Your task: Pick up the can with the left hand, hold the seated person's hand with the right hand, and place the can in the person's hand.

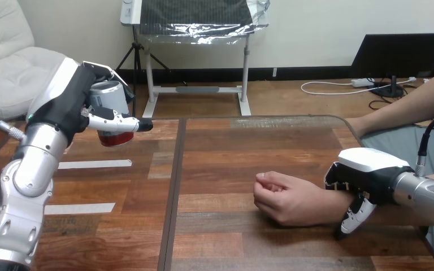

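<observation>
The silver cylindrical metal can with a red base is hanging above the table, wrapped in the left hand's curled fingers. The right hand is clasping the wrist behind the person's hand, which is lying loosely fisted. The carry across is coming next, probably needing an opened palm.

Much of can hidden by left hand; person's wrist lies under right hand, possibly clasped, cannot tell; right forearm cut by edge.
</observation>
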Tool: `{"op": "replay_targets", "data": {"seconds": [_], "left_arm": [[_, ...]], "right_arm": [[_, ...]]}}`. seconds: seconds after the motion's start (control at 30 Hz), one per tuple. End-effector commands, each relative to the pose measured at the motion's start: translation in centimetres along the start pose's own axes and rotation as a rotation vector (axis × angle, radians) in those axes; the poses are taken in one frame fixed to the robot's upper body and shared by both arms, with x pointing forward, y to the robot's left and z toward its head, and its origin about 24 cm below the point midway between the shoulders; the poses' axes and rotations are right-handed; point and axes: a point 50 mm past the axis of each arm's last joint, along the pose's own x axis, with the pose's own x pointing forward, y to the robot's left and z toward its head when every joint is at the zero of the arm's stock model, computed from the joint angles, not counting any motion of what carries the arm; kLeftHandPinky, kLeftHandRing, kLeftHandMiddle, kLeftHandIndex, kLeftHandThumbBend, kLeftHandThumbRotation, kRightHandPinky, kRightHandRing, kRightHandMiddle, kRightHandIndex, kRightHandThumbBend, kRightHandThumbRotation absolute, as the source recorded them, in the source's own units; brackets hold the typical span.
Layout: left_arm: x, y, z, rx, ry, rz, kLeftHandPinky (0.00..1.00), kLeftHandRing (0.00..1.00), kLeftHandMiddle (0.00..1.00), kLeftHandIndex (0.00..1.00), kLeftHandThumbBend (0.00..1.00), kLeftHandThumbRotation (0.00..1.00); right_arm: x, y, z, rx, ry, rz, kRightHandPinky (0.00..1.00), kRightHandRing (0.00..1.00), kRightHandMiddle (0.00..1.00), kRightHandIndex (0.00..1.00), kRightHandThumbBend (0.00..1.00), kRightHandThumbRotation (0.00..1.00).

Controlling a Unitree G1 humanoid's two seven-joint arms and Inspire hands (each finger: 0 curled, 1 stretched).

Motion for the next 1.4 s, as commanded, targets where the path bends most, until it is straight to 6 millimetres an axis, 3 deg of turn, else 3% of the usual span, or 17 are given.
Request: {"op": "replay_targets", "data": {"seconds": [0.0, 0.5, 1.37], "left_arm": [[0.5, 1.7, 1.6, -0.023, -0.078, 0.08, 0.29, 0.33, 0.39, 0.41, 0.79, 0.0], [0.7, 1.2, 1.3, -0.041, -0.061, 0.072, 0.29, 0.33, 0.39, 0.41, 0.8, 0.0], [2.2, -1.6, 2.1, -0.106, -0.04, 0.02, 0.29, 0.33, 0.39, 0.41, 0.79, 0.0]], "right_arm": [[0.5, 3.1, 0.6, 0.087, -0.03, 0.063, 0.31, 0.35, 0.41, 0.41, 0.76, 0.01], [0.1, 1.1, 0.4, 0.139, -0.057, -0.053, 0.35, 0.39, 0.43, 0.42, 0.78, 0.0], [-0.4, -3.6, 1.5, 0.162, -0.129, -0.182, 0.3, 0.33, 0.38, 0.38, 0.79, 0.0]]}}
